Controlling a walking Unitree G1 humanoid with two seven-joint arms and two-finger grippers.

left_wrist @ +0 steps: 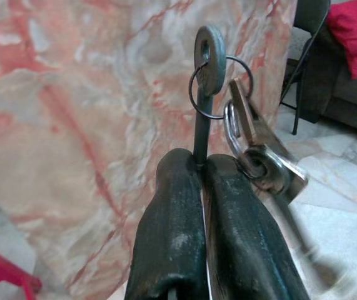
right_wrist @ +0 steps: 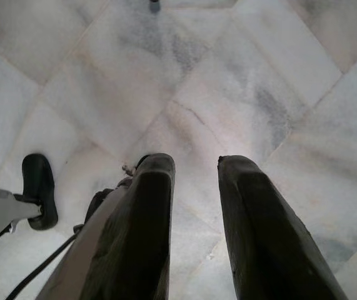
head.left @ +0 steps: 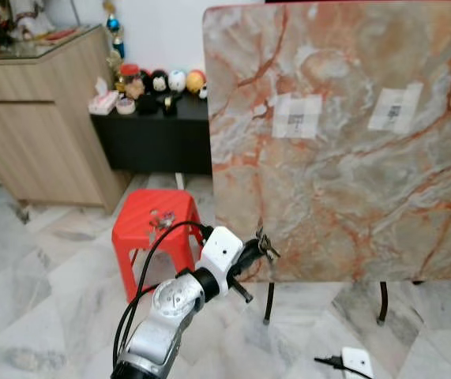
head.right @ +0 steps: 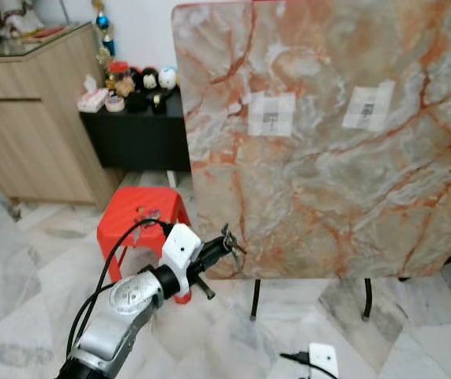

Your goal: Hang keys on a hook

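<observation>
So the left tool [left_wrist: 202, 172] is clamped on a key, silver keys [left_wrist: 253, 147] dangling off the ring, near the marble slab [head.left: 343, 142] edge; right tool [right_wrist: 194, 164] hangs open over the floor [right_wrist: 228, 75].

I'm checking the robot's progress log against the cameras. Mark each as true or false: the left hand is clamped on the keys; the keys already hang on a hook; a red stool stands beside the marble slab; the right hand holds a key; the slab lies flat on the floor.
1. The left hand is clamped on the keys. True.
2. The keys hang on a hook. False: they are in the left hand.
3. A red stool stands beside the marble slab. True.
4. The right hand holds a key. False: it is open, over the floor.
5. The slab lies flat. False: it stands upright.
</observation>
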